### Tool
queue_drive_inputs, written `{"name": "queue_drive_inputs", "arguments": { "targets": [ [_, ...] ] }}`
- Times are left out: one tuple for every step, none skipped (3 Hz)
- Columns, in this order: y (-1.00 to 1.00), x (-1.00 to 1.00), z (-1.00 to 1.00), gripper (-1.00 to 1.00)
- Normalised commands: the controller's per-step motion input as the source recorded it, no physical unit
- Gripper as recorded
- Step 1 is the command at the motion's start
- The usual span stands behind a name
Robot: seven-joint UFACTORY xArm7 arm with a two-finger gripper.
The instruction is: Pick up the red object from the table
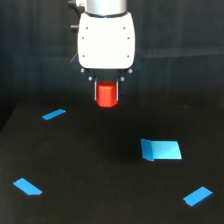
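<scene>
The arm's white housing (106,40) hung at the top centre of the exterior view, pointing straight down. Below it, the gripper (107,94) had its two dark fingers (96,90) closed against the sides of the red object (107,95), which sat upright between them. The block appeared to be lifted clear of the table (100,190), though the dark surface gave no clean contact line or shadow to confirm the gap.

Four blue pieces lay on the table, all well apart from the gripper. A thin blue strip (54,114) lay toward the exterior view's left, behind the others. A larger flat blue piece lay toward the exterior view's right, nearest the gripper of the four. A flat blue piece (27,186) lay at the near left, and another flat blue piece (198,196) at the near right.
</scene>
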Motion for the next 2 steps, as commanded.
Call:
{"name": "queue_drive_inputs", "arguments": {
  "targets": [
    [-0.03,-0.01,0.03,-1.00],
    [-0.12,0.06,0.12,-1.00]
  ]
}}
